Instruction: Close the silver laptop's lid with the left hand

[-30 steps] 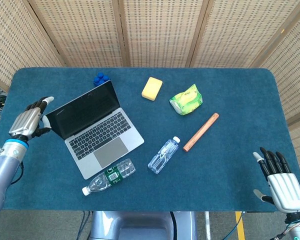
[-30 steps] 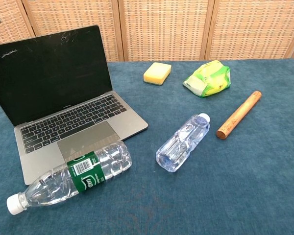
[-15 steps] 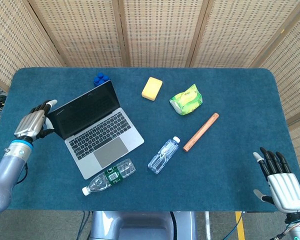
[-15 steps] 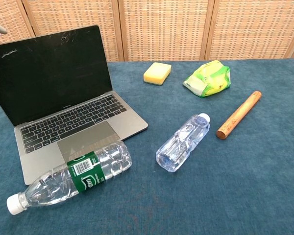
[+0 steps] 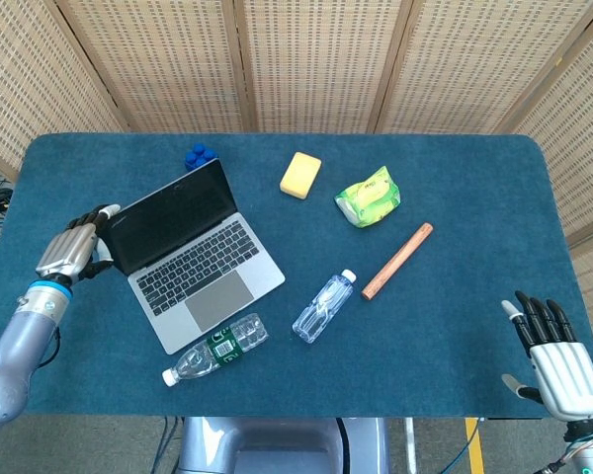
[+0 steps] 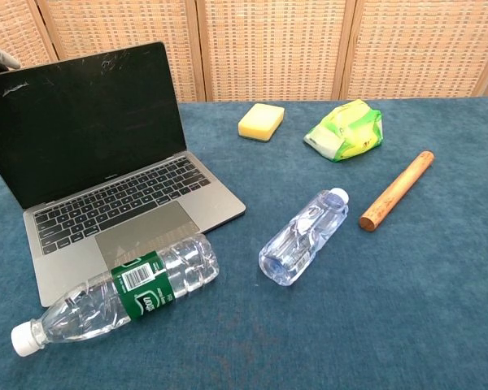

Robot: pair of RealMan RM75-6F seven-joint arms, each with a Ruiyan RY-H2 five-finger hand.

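Silver laptop (image 5: 191,252) sits open on the left part of the table (image 5: 455,336), which is covered in blue felt-like cloth. Its flat black screen stands upright and its dark keyboard faces up. The left hand (image 5: 74,252), metallic grey with dark fingers, sits just beside the lid's outer left edge, fingers loosely curled and holding nothing; whether it touches the lid is unclear. The right hand (image 5: 555,363), white-backed, hovers above the table's near right corner with fingers spread, empty. A clear plastic bottle with a green label (image 6: 118,296) lies against the laptop's front edge. A smaller clear bottle (image 6: 302,236) and a cylindrical wooden stick (image 6: 396,190) lie to the right.
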